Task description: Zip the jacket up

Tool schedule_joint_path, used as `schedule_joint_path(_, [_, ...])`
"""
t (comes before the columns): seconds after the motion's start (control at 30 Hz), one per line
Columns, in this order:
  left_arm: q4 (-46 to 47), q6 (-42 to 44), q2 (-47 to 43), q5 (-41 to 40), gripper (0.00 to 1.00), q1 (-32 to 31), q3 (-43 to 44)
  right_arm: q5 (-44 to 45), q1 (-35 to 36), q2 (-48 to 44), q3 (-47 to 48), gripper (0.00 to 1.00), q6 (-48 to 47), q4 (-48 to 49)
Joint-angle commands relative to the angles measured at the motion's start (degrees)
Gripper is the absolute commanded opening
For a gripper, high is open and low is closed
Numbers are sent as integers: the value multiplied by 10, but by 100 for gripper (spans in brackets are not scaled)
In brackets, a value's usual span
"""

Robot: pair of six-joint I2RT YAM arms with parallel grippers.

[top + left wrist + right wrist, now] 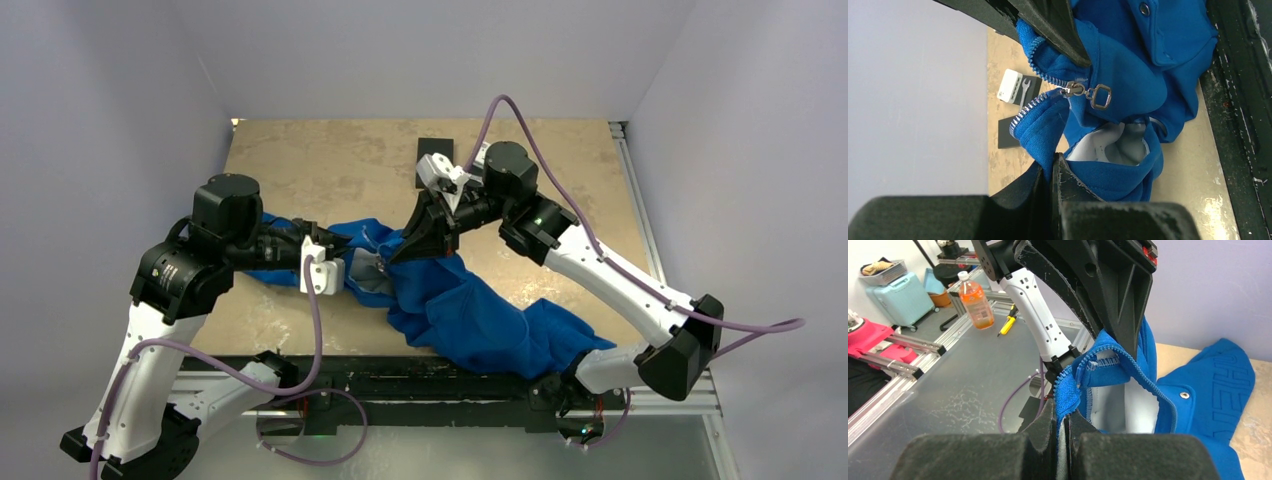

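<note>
Tan surface (330, 170) is where the blue jacket (470, 310) is slumped, trailing to the near edge. One zipper edge is pinched tight in the left tool (338, 242), the other in the right tool (398, 257), with the zipper pull (1096, 95) dangling between them.

Between the left tool (348, 244) and the right tool (397, 257) the gap is narrow and filled by the jacket (480, 305), whose lifted edge both tools pinch. The zipper slider (1075, 89) hangs in that gap, just beside the right tool. Behind and below the right tool, the jacket's bulk heaps over the counter (330, 170) down to the near rail (440, 368). Beyond both tools the counter lies bare, save black pads, a small wrench and a white box past the right tool. Outward of the right tool, bare counter runs to the side wall (740, 150).
</note>
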Motion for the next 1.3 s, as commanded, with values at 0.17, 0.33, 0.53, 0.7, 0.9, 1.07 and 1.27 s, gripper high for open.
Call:
schedule_joint_path(0.17, [-35, 74, -5, 23, 0, -2, 4, -38, 1, 9, 44, 0, 3, 5])
schedule_joint_path(0.33, [-43, 90, -3, 24, 0, -2, 2, -43, 3, 18, 48, 0, 4, 9])
schedule_joint_path(0.53, [-49, 107, -1, 28, 0, -2, -3, -38, 4, 17, 45, 0, 12, 21])
schedule_joint_path(0.7, [-51, 109, -5, 23, 0, -2, -16, -38, 4, 14, 45, 0, 5, 12])
schedule_joint_path(0.9, [121, -14, -47, -159, 0, -2, -176, 46, -39, -14, -38, 0, -37, 6])
schedule_joint_path(1.07, [356, -146, -37, -336, 0, 17, -273, 89, -119, -22, -70, 0, -27, 71])
schedule_joint_path(1.27, [311, -133, 35, -187, 2, 112, -259, 95, -123, 20, 11, 0, -145, -50])
